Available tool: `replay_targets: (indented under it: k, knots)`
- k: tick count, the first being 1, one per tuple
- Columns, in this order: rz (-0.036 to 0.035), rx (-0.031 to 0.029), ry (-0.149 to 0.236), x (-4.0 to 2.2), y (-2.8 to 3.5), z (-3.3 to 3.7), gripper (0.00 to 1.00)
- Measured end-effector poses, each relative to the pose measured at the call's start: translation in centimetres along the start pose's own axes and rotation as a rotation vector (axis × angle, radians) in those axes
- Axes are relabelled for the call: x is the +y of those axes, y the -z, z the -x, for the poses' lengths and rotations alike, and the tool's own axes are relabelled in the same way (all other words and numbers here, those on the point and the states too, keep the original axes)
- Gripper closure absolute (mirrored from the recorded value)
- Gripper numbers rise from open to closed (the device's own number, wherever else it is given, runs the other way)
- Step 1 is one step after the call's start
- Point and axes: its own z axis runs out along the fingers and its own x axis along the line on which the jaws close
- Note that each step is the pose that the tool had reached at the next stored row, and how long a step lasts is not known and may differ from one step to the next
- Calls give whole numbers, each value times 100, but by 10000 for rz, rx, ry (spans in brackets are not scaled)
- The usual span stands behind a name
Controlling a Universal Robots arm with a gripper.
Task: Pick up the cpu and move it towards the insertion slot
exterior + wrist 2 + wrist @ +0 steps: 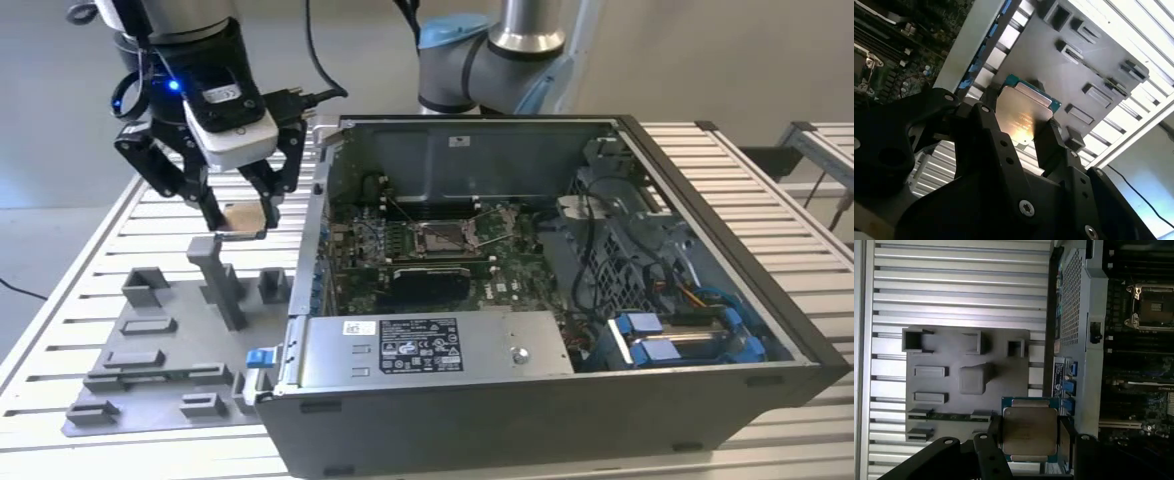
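1. Above the grey fixture plate (147, 375), on the exterior view's left, you see the gripper (243, 226) hanging clear of the plate's blocks, just beside the open computer case (441, 440).
2. Its two black fingers (1066, 440) are pinched on the cpu (246, 216), one on each of two opposite edges. The chip lies flat between them.
3. In both wrist views you look at the cpu's silvery metal top, with a thin green rim showing around it.
4. In the first wrist view the held chip hangs over the edge of the plate that faces the case. The tall grey post (214, 275) stands apart from it on the plate.
5. The insertion slot (443, 236) sits on the green board inside the case, its dark centre uncovered inside the metal frame. It is well apart from the cpu, and the case's side wall stands between them.
6. Plate and case both rest on the slatted metal table (67, 270).
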Motion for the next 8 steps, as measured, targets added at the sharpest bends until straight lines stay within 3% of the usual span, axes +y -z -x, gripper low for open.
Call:
replay_targets:
  k: [8]
  knots:
    - [0,0,0,-9,0,284,100]
